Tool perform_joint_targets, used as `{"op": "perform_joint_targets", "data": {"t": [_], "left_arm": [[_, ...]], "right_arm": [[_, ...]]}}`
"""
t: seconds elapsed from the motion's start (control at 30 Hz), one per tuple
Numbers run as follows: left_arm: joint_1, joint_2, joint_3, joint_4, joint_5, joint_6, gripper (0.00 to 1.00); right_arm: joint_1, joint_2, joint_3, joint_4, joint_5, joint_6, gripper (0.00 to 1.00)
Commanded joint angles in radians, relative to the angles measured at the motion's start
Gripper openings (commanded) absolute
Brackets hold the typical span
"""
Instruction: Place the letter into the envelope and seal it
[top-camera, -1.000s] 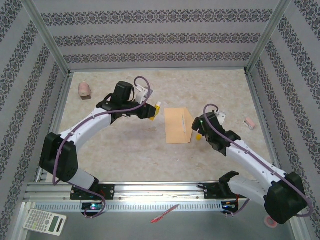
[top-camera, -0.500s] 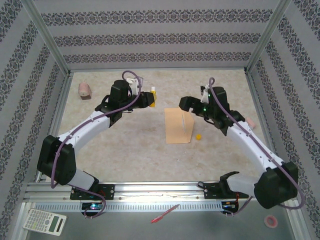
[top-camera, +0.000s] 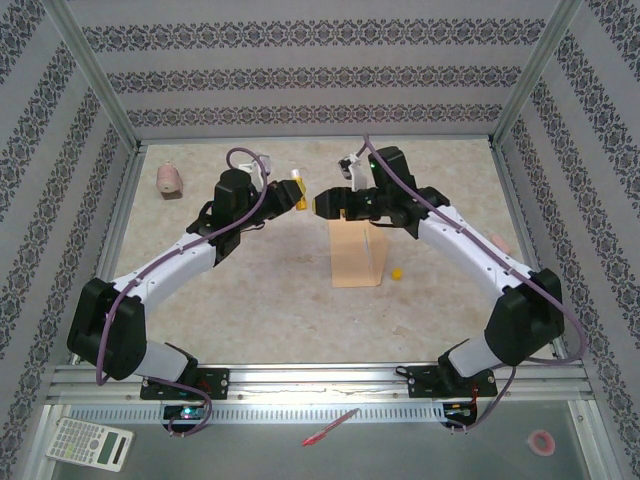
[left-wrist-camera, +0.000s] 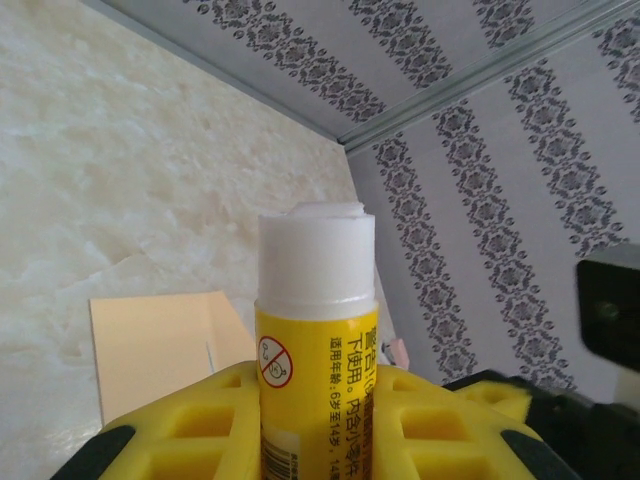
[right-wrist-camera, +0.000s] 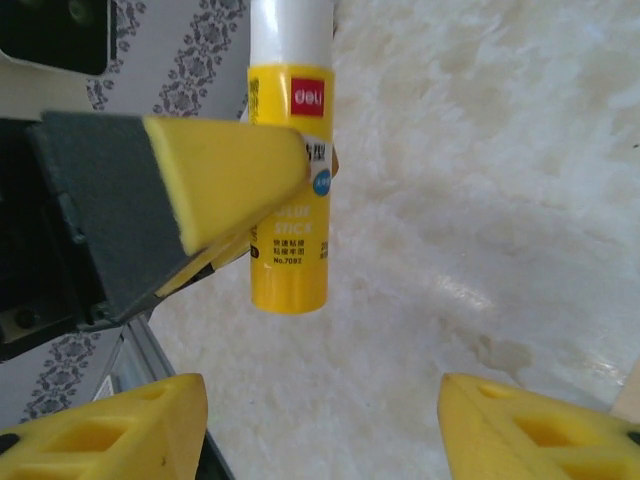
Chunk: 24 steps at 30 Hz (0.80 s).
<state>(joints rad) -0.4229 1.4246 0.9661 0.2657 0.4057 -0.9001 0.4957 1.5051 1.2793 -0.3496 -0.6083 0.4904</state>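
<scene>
My left gripper (top-camera: 297, 192) is shut on an uncapped yellow glue stick (left-wrist-camera: 315, 330), held above the table left of the envelope, with its white tip bare. The tan envelope (top-camera: 357, 255) lies flat mid-table; it also shows as the envelope (left-wrist-camera: 150, 345) behind the stick. My right gripper (top-camera: 320, 206) hovers over the envelope's far end, facing the glue stick (right-wrist-camera: 290, 200). Its yellow fingers (right-wrist-camera: 120, 430) stand wide apart with nothing between them, and the stick is a short way ahead. The left gripper's pad (right-wrist-camera: 220, 170) presses the stick's side. The letter is hidden.
A small yellow cap (top-camera: 397, 272) lies just right of the envelope. A pink object (top-camera: 170, 180) sits back left, another pink piece (top-camera: 498, 246) far right. Patterned walls enclose the table. A calculator (top-camera: 90, 443) and a red pen (top-camera: 330, 427) lie beyond the near rail.
My right arm left the yellow cap beside the envelope and swung up and left to face the glue stick, its jaws narrowing. The left gripper carried the stick slightly farther back.
</scene>
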Motion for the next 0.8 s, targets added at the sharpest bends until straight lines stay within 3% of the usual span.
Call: {"op": "perform_joint_targets", "data": {"t": [0.0, 0.77], "left_arm": [[0.003, -0.029, -0.005, 0.117, -0.003, -0.056, 0.0], [-0.001, -0.018, -0.051, 0.252, 0.05, -0.127, 0.0]], "right_arm": [[0.015, 0.028, 0.031, 0.005, -0.025, 0.004, 0.6], [0.044, 0.112, 0.072, 0.141, -0.093, 0.071, 0.47]]}}
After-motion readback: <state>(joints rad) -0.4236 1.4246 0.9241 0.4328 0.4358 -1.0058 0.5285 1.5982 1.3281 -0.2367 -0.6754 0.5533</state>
